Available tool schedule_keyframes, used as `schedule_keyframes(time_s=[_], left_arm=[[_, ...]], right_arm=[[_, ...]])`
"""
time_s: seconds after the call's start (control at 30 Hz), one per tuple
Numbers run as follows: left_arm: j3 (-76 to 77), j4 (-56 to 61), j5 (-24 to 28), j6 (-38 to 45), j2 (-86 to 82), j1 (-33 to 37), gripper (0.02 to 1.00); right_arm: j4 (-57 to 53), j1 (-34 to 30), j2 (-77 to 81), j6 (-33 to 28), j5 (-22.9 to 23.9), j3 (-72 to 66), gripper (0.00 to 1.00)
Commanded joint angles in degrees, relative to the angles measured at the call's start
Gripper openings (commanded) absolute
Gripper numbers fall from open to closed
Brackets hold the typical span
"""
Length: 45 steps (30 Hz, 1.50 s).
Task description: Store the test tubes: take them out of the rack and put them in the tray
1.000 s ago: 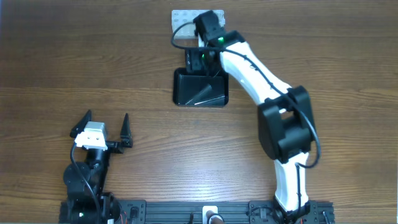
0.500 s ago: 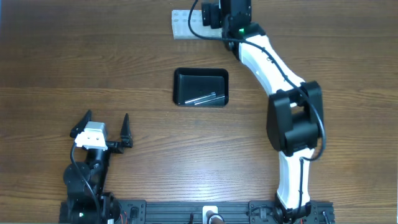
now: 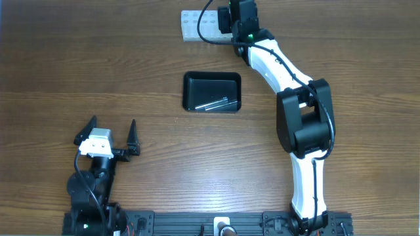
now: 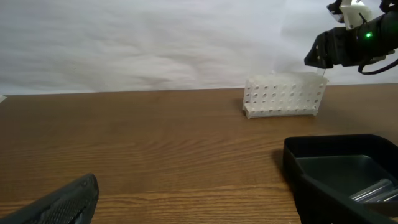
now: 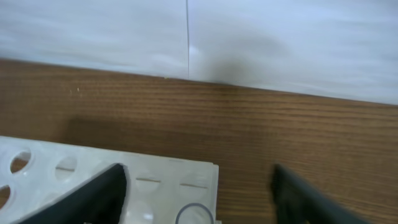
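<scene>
Your right hand [image 5: 198,198] hangs over the right end of the white rack [image 3: 197,25] at the far edge of the desk [image 3: 374,65], fingers spread wide and gripping nothing. A clear tube rim [image 5: 194,213] shows in the rack's end hole, directly between them. Two test tubes [image 3: 211,103] lie in the black tray [image 3: 187,92], well apart from the rack. Your left hand [image 3: 113,124] sits open and empty near its base.

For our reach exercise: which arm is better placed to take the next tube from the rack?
Right: the right gripper, open, hangs over the white plastic rack; the left gripper sits far off.
</scene>
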Motion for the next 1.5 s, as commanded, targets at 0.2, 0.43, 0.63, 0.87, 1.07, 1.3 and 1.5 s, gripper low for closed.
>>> schedule_keyframes(time_s=[0.2, 0.43, 0.63, 0.87, 1.07, 1.3, 1.5], left_arm=[[-0.28, -0.02, 0.52, 0.81, -0.20, 0.28, 0.998], [-0.28, -0.02, 0.52, 0.81, -0.20, 0.28, 1.000], [-0.28, -0.04, 0.52, 0.81, -0.20, 0.28, 1.000], [-0.28, -0.02, 0.52, 0.81, -0.20, 0.28, 1.000], [-0.28, -0.04, 0.52, 0.81, -0.20, 0.28, 1.000], [-0.28, -0.02, 0.52, 0.81, -0.20, 0.28, 1.000], [-0.28, -0.02, 0.52, 0.81, -0.20, 0.28, 0.998]], right_arm=[[-0.02, -0.42, 1.75, 1.62, 0.70, 0.24, 0.538], [0.44, -0.42, 2.23, 2.08, 0.70, 0.24, 0.411], [0.59, -0.42, 2.23, 2.49, 0.70, 0.24, 0.255], [1.09, -0.37, 2.23, 3.32, 0.68, 0.24, 0.141], [1.49, -0.33, 2.23, 3.56, 0.68, 0.24, 0.117], [1.03, -0.22, -0.72, 3.50, 0.72, 0.26, 0.097], [0.57, -0.22, -9.73, 3.48, 0.74, 0.26, 0.099]])
